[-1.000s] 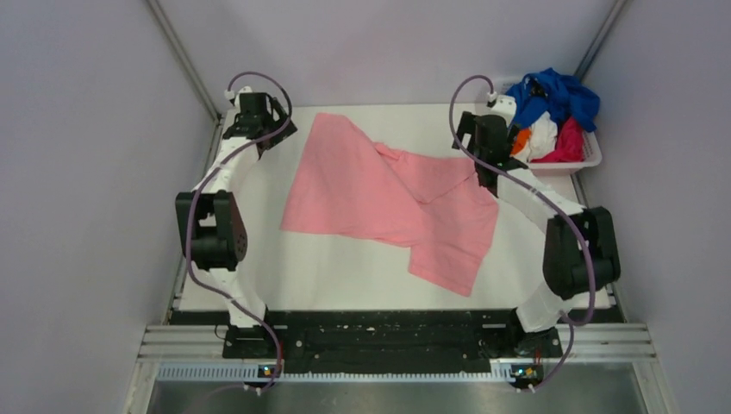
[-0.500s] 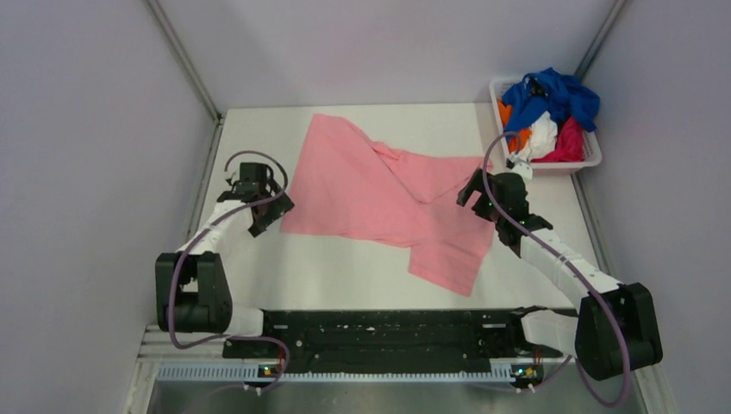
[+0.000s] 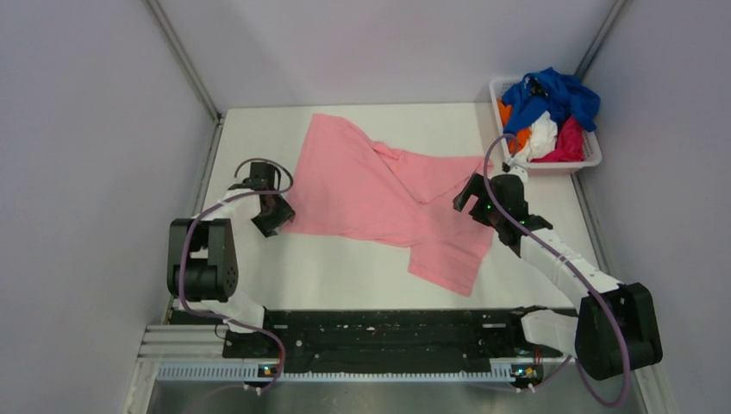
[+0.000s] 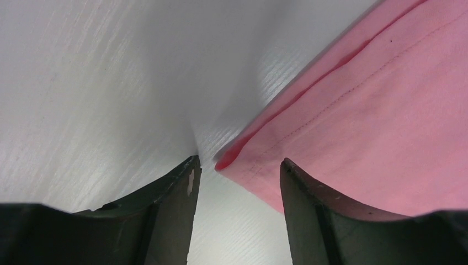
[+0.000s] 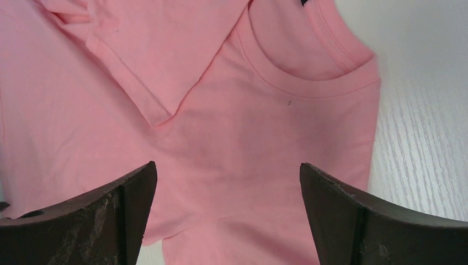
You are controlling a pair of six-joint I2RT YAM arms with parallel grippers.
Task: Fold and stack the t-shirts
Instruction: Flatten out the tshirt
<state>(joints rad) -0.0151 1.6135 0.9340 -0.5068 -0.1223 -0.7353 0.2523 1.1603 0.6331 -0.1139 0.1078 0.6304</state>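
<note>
A salmon-pink t-shirt (image 3: 379, 194) lies crumpled and partly folded over itself in the middle of the white table. My left gripper (image 3: 274, 214) is open, low at the shirt's near left corner; in the left wrist view that corner (image 4: 232, 160) lies between the two fingertips (image 4: 238, 165). My right gripper (image 3: 476, 194) is open, low over the shirt's right side; the right wrist view shows the collar (image 5: 309, 83) and a folded sleeve (image 5: 160, 72) ahead of the wide-open jaws (image 5: 227, 171). Neither gripper holds cloth.
A white lattice basket (image 3: 590, 159) stands at the far right corner, holding blue (image 3: 556, 93), orange (image 3: 517, 138), white (image 3: 541, 134) and magenta (image 3: 569, 142) shirts. Grey walls close in on the left, right and back. Bare table (image 3: 345, 267) lies near the front.
Both arms swung down from the far side to the shirt. In the last half second the left gripper moved right to the shirt's corner; the right gripper shifted slightly left over the cloth.
</note>
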